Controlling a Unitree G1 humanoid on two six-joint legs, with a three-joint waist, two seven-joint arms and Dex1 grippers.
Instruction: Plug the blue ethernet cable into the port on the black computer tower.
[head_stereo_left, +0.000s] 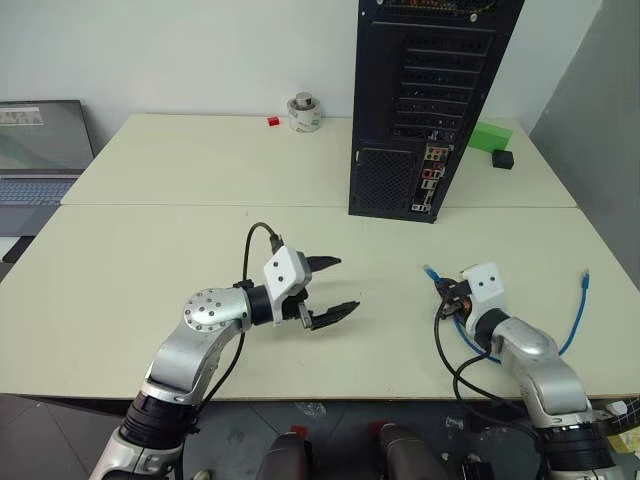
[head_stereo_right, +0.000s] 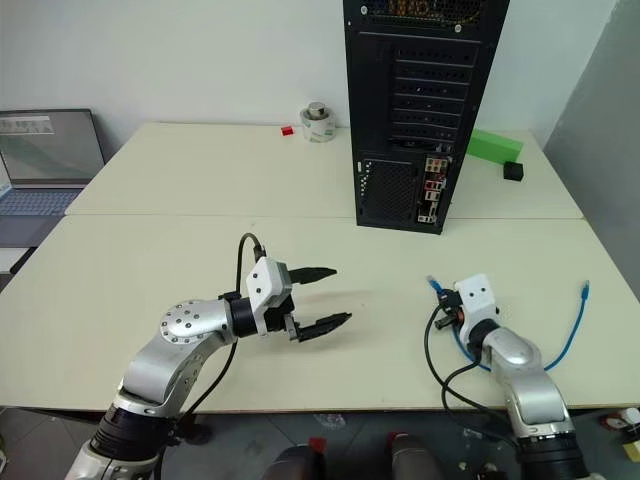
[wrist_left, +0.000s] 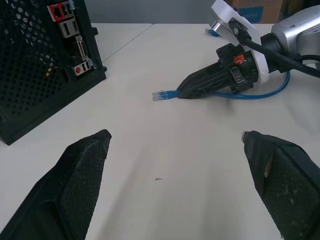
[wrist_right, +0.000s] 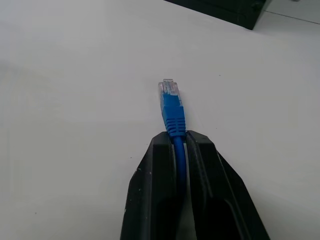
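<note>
Thin blue ethernet cable (wrist_right: 174, 112) sits pinched in the right gripper (wrist_right: 180, 142); left gripper (head_stereo_left: 330, 290) gapes empty, tall black metal computer tower (head_stereo_left: 425, 100) at one o'clock.

Top of black computer tower (head_stereo_left: 425, 100) cut off by frame; laptop (head_stereo_left: 40, 150) half cropped; port labels too tiny to read.

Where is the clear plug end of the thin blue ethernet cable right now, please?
In the head views the clear plug lies on the right side of the cream table, sticking out past the right tool, which is shut on the thin blue ethernet cable.
</note>
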